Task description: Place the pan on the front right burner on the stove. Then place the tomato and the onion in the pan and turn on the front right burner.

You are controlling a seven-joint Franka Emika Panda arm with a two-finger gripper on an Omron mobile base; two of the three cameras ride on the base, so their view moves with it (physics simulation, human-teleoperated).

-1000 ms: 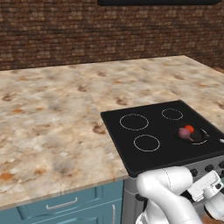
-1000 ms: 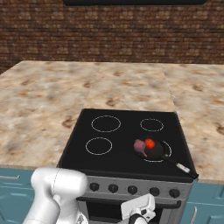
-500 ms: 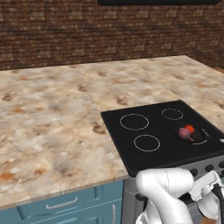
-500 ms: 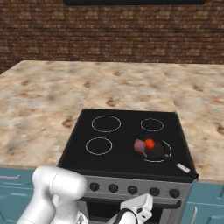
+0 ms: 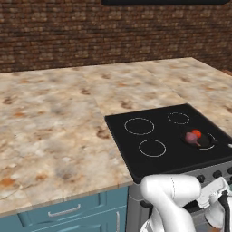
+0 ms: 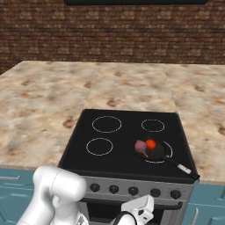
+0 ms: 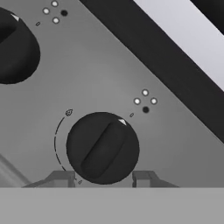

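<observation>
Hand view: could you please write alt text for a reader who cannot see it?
A black knob on the stove's grey front sits just ahead of the gripper, one fingertip at each side. Part of a second knob shows at the upper left.

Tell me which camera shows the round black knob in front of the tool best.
The hand view: the round black knob sits close up, its ridge, white pointer and dial markings clear, between the tool's fingertips. The right base view shows a row of small black knobs; the left base view shows them partly behind the arm.
</observation>
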